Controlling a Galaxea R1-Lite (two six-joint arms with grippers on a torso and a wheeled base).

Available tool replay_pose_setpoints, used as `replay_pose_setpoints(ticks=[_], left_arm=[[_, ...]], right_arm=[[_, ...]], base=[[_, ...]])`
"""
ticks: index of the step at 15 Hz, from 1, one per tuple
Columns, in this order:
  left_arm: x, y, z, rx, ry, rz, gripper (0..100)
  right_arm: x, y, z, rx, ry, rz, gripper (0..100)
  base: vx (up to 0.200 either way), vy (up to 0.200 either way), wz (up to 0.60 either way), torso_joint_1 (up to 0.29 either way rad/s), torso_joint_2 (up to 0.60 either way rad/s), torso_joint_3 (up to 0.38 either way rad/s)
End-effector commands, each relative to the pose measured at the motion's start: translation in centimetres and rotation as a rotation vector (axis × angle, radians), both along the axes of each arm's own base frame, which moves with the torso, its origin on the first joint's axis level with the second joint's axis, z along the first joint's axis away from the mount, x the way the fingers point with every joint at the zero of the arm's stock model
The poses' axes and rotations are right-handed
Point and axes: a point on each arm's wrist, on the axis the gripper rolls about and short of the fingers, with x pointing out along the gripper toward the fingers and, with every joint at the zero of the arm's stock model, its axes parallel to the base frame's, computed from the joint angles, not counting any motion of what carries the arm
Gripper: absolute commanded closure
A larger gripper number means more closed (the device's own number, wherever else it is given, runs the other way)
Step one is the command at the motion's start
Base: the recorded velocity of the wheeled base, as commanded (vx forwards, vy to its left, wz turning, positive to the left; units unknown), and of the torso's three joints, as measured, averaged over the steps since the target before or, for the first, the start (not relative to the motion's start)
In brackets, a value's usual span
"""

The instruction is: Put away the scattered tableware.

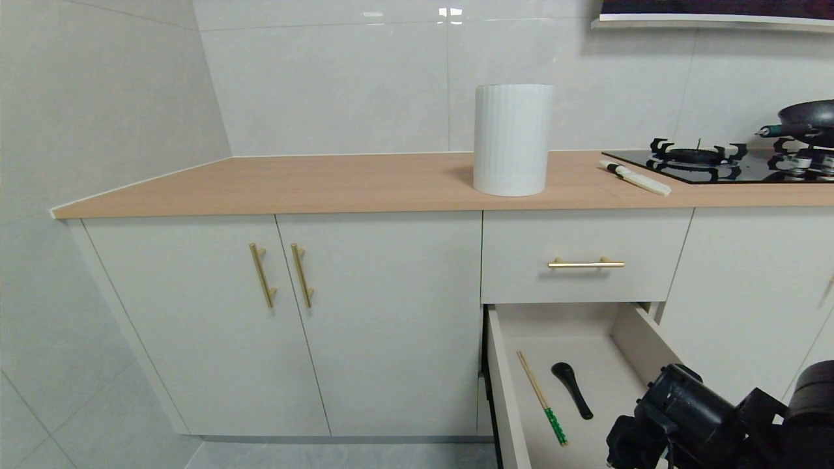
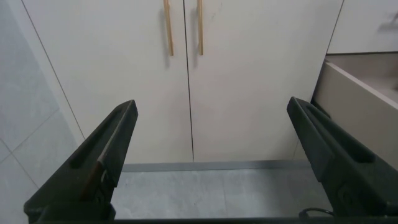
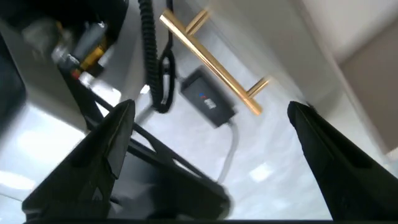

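Hanging with jaws apart by the open drawer [image 1: 502, 378], my right claw [image 3: 208, 155] was nearer than my left claw [image 2: 211, 162], also apart, to the white utensil [image 1: 635, 177], which lay slantwise up on the counter [image 1: 326, 182] just beside the hob [image 1: 717, 168].

From the corner wall to the white ribbed canister [image 1: 513, 139] the worktop [image 1: 293, 185] is one wide stretch of bare wood. The canister stands upright near the front edge. Right of it a knife [image 1: 635, 177] lies just beside the hob [image 1: 717, 166], leaving a narrower gap between canister and knife. The lower drawer [image 1: 503, 384] stands pulled out, open from above. Chopsticks [image 1: 542, 398] and a black spoon [image 1: 572, 389] lie apart on its bottom. The right arm [image 1: 690, 417] hangs over its near right corner.
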Motion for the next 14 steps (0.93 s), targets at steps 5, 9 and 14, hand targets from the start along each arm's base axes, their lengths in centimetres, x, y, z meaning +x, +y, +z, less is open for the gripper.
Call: replay_pose_setpoints(ticks=[5, 9, 14], left_arm=[[0.0, 0.0, 0.0, 0.0, 0.0, 0.0, 0], [0.0, 0.0, 0.0, 0.0, 0.0, 0.0, 0], [0.0, 0.0, 0.0, 0.0, 0.0, 0.0, 0]], right_arm=[[3.3, 1.2, -1.0, 0.005, -0.003, -0.213, 0], [7.0, 1.3, -1.9, 0.03, -0.031, -0.428, 0], [10.7, 1.2, -1.9, 0.109, -0.119, -0.636, 0]], base=[[0.0, 0.0, 0.0, 0.0, 0.0, 0.0], [0.0, 0.0, 0.0, 0.0, 0.0, 0.0], [0.0, 0.0, 0.0, 0.0, 0.0, 0.0]])
